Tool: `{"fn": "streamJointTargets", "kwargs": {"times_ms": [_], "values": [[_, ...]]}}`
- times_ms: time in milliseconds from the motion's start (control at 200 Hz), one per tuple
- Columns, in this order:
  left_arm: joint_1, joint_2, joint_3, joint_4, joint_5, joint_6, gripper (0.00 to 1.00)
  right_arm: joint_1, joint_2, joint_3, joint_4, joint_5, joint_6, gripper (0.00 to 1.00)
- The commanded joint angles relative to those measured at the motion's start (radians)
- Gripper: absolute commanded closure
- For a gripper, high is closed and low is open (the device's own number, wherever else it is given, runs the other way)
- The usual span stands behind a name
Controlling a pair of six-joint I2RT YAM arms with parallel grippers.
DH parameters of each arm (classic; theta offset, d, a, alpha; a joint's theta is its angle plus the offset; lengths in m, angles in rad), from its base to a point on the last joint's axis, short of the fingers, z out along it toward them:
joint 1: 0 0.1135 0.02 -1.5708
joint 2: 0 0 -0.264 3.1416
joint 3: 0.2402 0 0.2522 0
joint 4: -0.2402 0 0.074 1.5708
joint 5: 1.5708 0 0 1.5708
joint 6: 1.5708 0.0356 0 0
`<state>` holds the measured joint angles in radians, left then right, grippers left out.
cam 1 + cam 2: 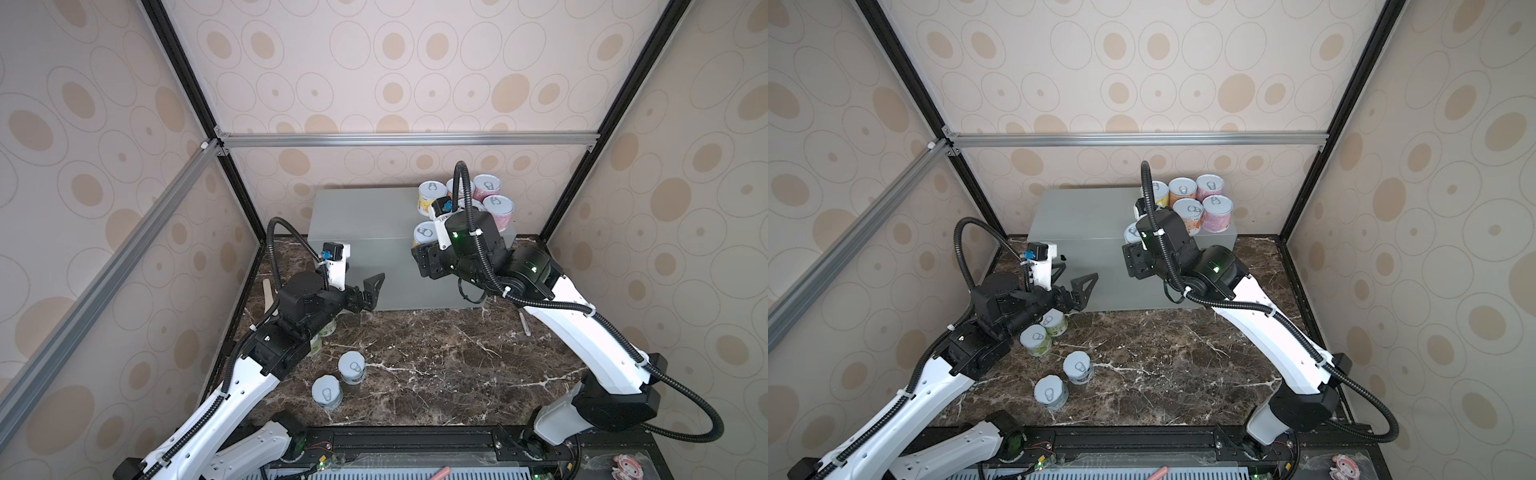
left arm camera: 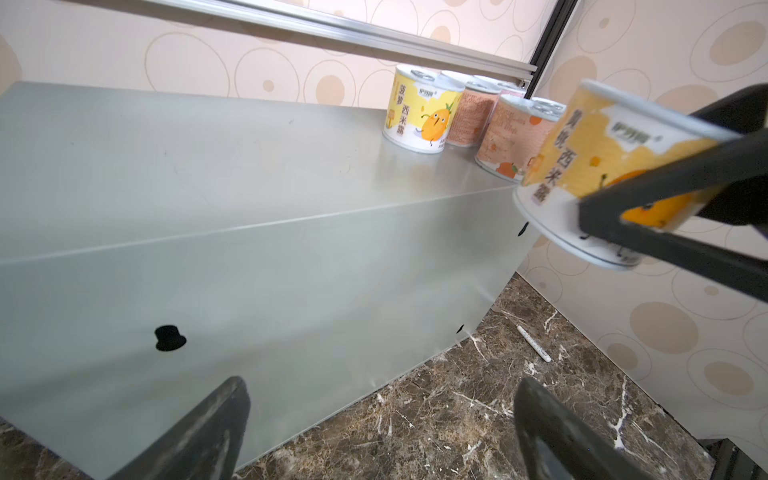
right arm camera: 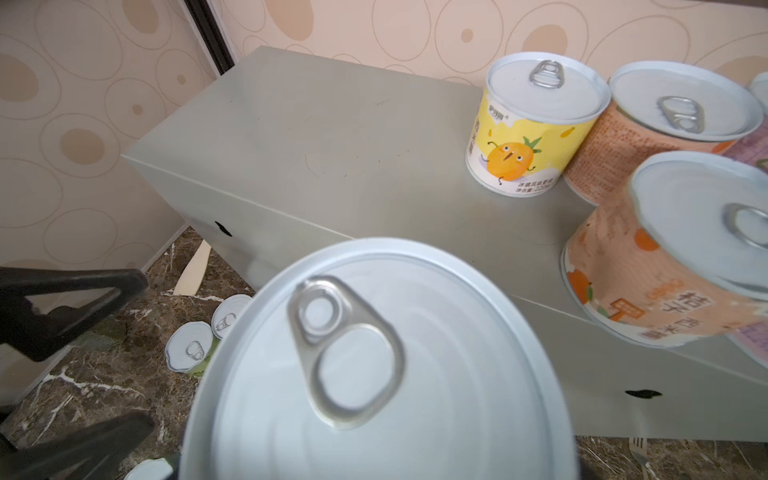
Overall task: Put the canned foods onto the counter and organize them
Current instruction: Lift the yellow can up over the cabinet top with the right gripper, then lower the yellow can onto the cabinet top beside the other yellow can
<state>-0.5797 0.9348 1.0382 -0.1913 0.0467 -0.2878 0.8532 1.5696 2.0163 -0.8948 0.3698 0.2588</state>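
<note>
Counter [image 1: 365, 216] left half bare; can cluster [image 1: 1217, 212] crowds right end; loose cans [image 1: 1077, 368] dot marble [image 1: 436, 365] front-left, centre open.

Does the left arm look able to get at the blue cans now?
Probably yes: the left gripper is open and empty, and the blue cans stand upright, unobstructed, beside that arm.

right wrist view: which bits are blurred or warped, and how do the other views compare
Right wrist view: the held can looms close, its rim soft; the near orange can is smeared and stretched at the edge. Left wrist view: the left hand is out of focus, and the counter edges bow slightly. Both top views: fairly sharp, even light, no strong glare.
</note>
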Motion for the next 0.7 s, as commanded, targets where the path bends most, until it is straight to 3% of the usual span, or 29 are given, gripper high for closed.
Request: {"fn": "streamJointTargets", "kwargs": {"times_ms": [0, 380, 690], "values": [[-0.001, 0.033, 0.077, -0.03, 0.001, 0.057, 0.01, -0.039, 0.024, 0.068, 0.02, -0.015, -0.012, 0.35], [0.009, 0.102, 0.138, -0.003, 0.006, 0.042, 0.01, -0.132, 0.194, 0.264, -0.026, -0.078, -0.031, 0.35], [0.02, 0.094, 0.095, 0.022, 0.001, 0.045, 0.01, -0.18, 0.282, 0.364, -0.035, -0.123, -0.034, 0.34]]}}
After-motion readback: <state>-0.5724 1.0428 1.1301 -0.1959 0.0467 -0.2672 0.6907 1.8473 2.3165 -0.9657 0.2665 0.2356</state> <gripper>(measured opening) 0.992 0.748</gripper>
